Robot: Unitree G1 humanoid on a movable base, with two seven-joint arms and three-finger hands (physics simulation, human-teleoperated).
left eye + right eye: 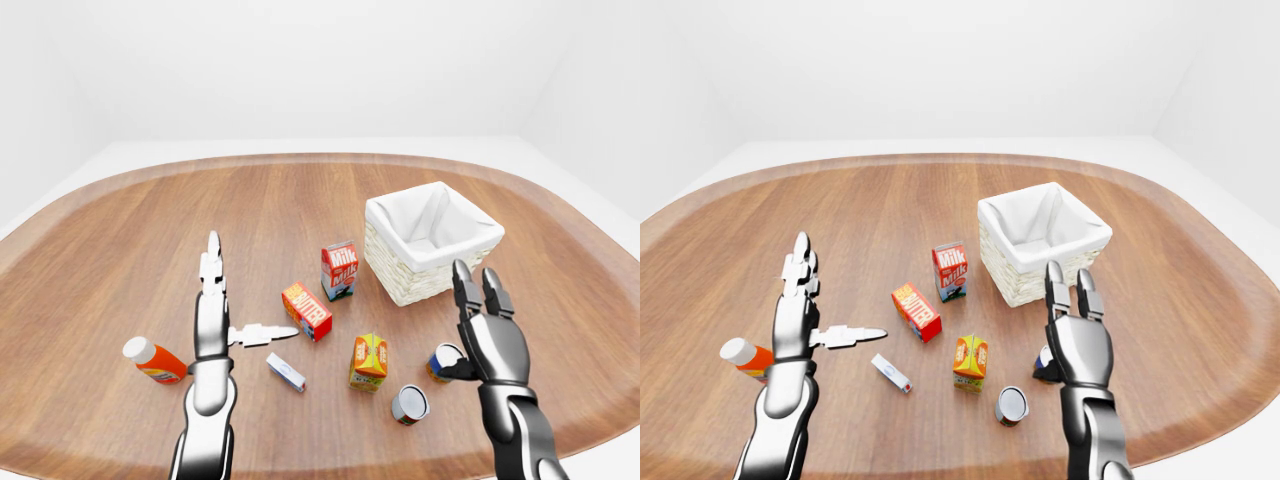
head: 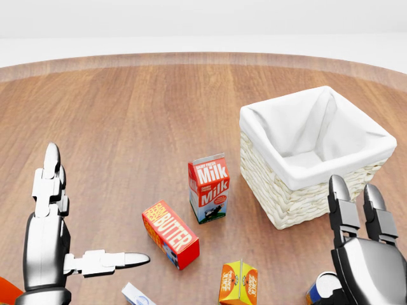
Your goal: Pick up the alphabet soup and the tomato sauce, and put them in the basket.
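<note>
Left-eye view: the right robot hand (image 1: 478, 335), fingers up, stands against a can (image 1: 444, 361) at lower right — no grip yet. The left robot hand (image 1: 215, 320) is splayed, empty. Head view: the basket (image 2: 299, 184) waits at the right.

Beside the basket (image 1: 432, 243), the right hand (image 1: 489, 340) hides most of a blue can (image 1: 443, 360), its label unreadable.
</note>
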